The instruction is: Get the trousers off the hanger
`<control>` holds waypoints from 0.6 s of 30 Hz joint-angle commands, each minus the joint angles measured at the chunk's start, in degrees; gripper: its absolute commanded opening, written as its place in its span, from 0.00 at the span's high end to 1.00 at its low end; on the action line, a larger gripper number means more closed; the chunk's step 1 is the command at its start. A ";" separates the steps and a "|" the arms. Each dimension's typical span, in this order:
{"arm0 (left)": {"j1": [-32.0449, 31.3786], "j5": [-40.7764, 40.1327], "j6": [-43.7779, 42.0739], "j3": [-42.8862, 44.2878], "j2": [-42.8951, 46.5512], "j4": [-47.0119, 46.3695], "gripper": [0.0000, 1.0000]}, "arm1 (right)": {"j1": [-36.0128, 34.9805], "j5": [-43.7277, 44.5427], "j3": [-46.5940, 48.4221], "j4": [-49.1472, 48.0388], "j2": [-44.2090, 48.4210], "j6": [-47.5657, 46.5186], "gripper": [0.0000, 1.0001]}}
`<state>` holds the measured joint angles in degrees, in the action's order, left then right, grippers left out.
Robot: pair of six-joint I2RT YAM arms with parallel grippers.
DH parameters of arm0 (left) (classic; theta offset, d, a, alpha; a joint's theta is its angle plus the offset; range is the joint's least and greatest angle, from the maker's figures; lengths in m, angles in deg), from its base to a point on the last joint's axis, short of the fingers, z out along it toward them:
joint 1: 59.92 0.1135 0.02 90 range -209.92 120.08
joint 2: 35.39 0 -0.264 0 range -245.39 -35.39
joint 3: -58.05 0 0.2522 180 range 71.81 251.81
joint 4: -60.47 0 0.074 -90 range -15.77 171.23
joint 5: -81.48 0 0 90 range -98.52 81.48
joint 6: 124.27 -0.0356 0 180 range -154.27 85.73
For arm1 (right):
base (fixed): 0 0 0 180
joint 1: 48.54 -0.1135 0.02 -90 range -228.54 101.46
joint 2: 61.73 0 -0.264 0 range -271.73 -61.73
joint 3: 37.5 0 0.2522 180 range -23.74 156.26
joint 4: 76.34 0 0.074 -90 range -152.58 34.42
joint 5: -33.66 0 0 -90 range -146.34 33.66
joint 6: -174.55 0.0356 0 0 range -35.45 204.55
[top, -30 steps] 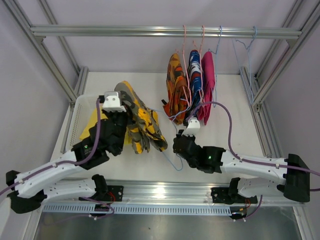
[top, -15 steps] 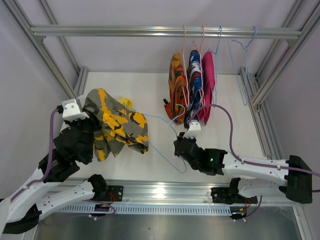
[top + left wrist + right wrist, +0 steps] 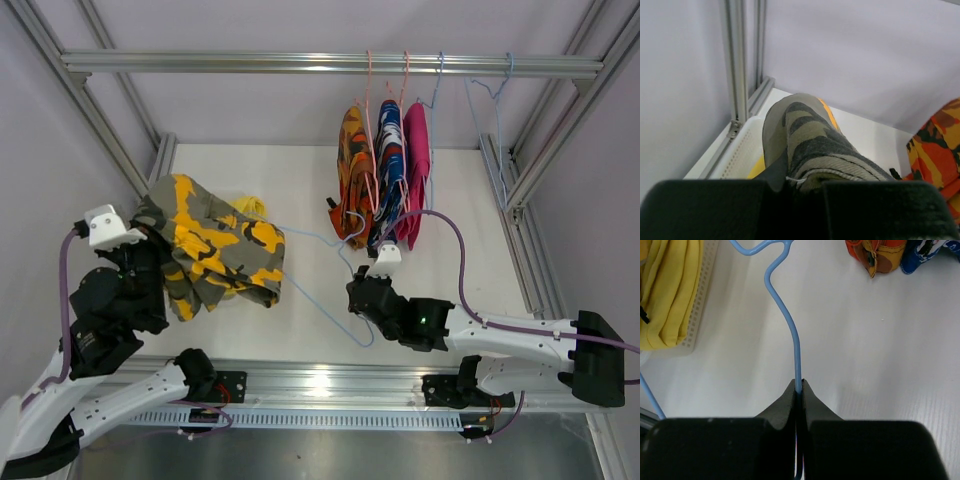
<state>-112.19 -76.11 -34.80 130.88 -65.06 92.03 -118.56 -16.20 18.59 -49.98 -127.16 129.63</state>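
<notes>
Bench [image 3: 300, 180], white, with a frame rail [image 3: 300, 63] across its far side. Well beyond the right hand [image 3: 799, 390], three pairs of trousers hang from that rail on their hangers: orange patterned pair [image 3: 350, 175], blue-red-white pair [image 3: 388, 160], magenta pair [image 3: 416, 165]. All three are untouched. One bare blue hanger [image 3: 490, 105] hangs further right on the same rail.

Camouflage pair [image 3: 215, 245] is bunched at the left hand [image 3: 802, 184], raised off the bench, well to the left of the right hand. The left hand's fingers are closed on a fold of this cloth.

Yellow pair [image 3: 662, 290] lies in a white perforated tray [image 3: 702, 295], ahead and left of the right hand, partly under the camouflage pair in the top view. No hanger shows in it, so it appears finished.

Light blue wire hanger [image 3: 790, 335] is pinched in the right hand, whose fingers are closed tight on the wire. Its far end reaches the edge of the camouflage cloth; whether any wire is inside the cloth cannot be told.

Judgement: one pair done, the second at or near separation, three left on the rail.
</notes>
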 commanded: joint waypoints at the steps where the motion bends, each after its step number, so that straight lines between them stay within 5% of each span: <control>1: 2.00 -2.98 -3.24 4.04 2.33 -6.99 0.99 | 0.15 2.05 -0.31 -1.26 1.44 1.68 1.00; 18: 4.19 -3.68 -7.46 6.06 5.94 -7.08 0.99 | 0.41 2.22 -3.74 -0.21 0.30 2.64 1.00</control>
<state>-108.56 -80.70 -40.38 134.59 -59.86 90.83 -118.43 -16.29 15.25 -49.41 -126.78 130.51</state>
